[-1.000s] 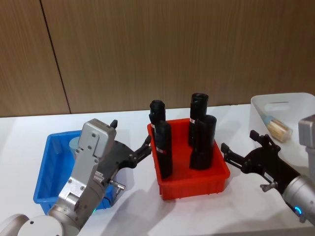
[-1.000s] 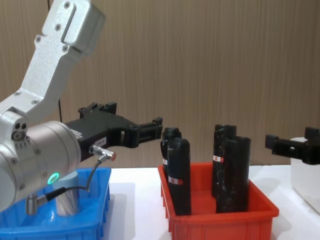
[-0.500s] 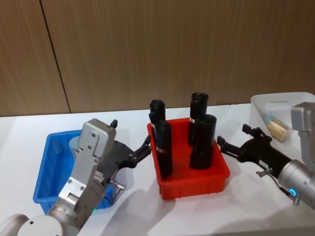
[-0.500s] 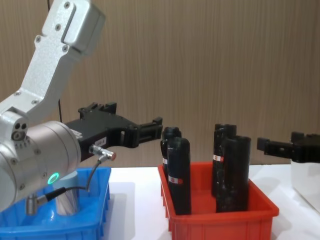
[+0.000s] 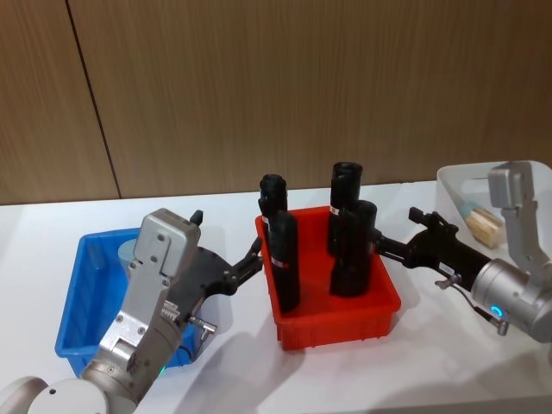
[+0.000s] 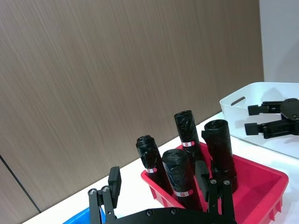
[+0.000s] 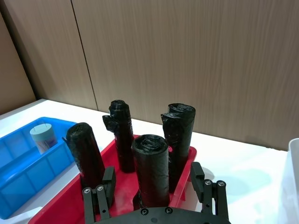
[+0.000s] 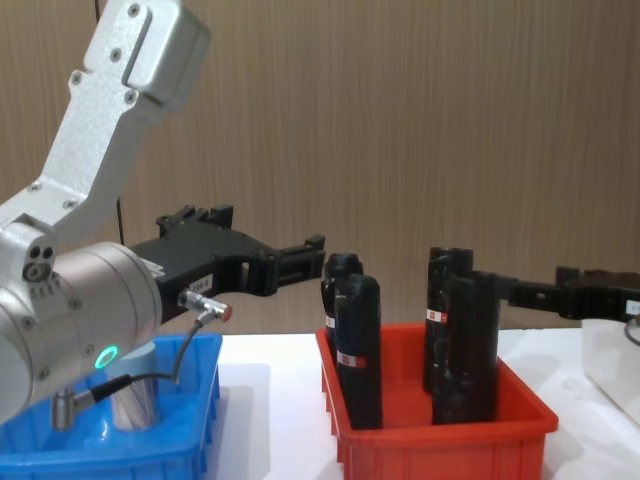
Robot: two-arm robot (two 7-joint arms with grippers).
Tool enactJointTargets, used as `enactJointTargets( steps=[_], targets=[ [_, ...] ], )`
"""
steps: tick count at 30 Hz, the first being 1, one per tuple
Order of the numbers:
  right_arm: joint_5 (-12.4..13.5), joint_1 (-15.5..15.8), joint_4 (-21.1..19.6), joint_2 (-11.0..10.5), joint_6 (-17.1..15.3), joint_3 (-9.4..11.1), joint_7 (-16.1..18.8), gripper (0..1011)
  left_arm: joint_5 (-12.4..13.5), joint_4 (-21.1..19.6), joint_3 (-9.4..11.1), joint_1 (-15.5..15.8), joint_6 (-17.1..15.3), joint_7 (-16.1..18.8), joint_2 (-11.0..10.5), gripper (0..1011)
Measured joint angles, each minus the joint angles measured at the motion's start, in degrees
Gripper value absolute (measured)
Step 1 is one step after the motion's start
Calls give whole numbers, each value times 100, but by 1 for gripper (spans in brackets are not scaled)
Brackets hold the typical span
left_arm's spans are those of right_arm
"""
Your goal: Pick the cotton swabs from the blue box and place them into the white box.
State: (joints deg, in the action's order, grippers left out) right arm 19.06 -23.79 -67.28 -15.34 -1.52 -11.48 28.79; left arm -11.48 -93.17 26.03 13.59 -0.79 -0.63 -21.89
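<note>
Right tool point(image 5: 398, 231), spread wide and empty, has swung from the white translucent plastic box point(image 5: 457, 183) toward nine o'clock, reaching the red plastic bin point(image 5: 338, 324). One clear, grey-lidded cotton-swab jar point(image 5: 129, 252) waits in the blue plastic box point(image 5: 73, 304), with the wide-open left tool point(image 5: 228, 235) at its three o'clock, so that jar is likely the next pick.

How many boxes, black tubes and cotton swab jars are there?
Boxes: 3, the blue box, red box and white box
Black tubes: 4
Cotton swab jars: 2
Total: 9
</note>
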Motion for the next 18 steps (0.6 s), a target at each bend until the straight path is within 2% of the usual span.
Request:
enactJointTargets(
  steps=[6, 18],
  targets=[
    [-52, -321, 468, 99, 83, -45, 183, 1002, 0, 0, 0, 0, 0, 0, 0, 1004],
    [-88, -741, 1135, 249, 248, -128, 370, 1002, 0, 0, 0, 0, 0, 0, 0, 1004]
  ],
)
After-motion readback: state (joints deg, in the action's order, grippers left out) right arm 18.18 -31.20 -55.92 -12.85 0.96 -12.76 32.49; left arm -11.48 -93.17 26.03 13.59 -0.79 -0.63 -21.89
